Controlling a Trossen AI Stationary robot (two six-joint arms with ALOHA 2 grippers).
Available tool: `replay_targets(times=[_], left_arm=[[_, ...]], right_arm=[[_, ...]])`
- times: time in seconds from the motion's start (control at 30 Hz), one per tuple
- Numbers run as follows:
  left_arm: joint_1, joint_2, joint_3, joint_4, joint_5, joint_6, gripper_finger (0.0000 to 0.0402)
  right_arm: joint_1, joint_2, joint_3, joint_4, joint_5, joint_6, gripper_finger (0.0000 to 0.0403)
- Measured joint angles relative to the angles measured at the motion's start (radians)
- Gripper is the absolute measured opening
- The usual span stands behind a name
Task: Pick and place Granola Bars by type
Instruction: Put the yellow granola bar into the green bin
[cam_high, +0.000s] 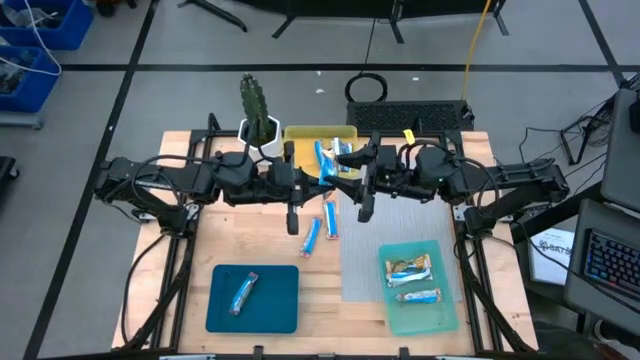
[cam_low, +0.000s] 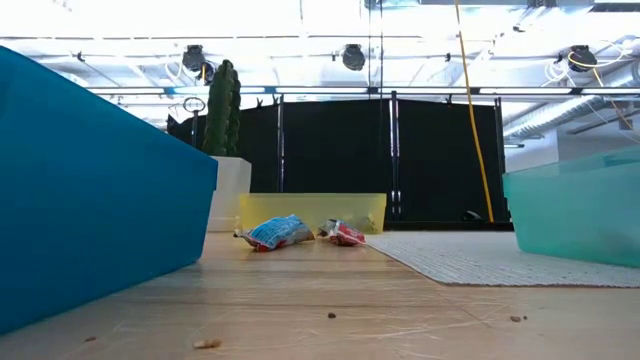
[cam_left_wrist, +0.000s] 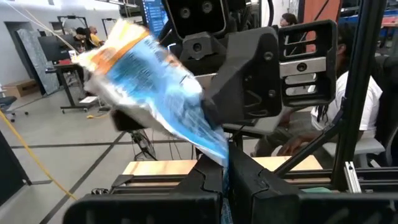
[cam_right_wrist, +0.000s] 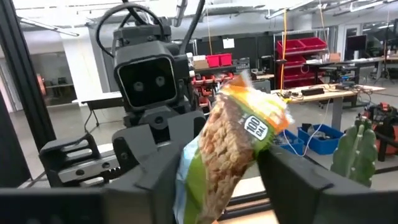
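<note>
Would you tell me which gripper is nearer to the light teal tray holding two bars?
Right. The right gripper is up by the yellow tray, diagonally above the light teal tray; the left gripper sits just beyond it.

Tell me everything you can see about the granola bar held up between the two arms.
The granola bar has a shiny, crinkled wrapper: blue and white on one face, with an orange end; the other face pictures oat granola on green. The left gripper is shut on its lower end, holding it in the air between the right gripper fingers, above the yellow tray.
</note>
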Motion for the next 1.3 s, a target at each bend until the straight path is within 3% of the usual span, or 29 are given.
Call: replay_targets(times=[0.27, 0.37, 0.6, 1.0, 1.3], left_arm=[[0.003, 0.000, 0.000, 0.014, -0.010, -0.046, 0.0032], [0.005, 0.000, 0.000, 0.014, -0.010, -0.074, 0.0049], [0.000, -0.002, 0.000, 0.013, -0.024, -0.069, 0.0097], [0.008, -0.025, 0.001, 0.010, -0.087, -0.105, 0.0275], [0.024, -0.023, 0.001, 0.001, -0.109, -0.135, 0.0364]], right_arm=[[0.001, -0.002, 0.000, 0.016, -0.005, -0.003, 0.0053], [0.000, -0.003, 0.000, 0.018, -0.004, -0.003, 0.0018], [0.002, -0.006, 0.000, 0.018, -0.004, -0.006, 0.0018], [0.050, -0.097, 0.000, -0.155, 0.002, 0.052, 0.0012], [0.123, -0.199, 0.000, -0.367, 0.002, 0.087, 0.0011]])
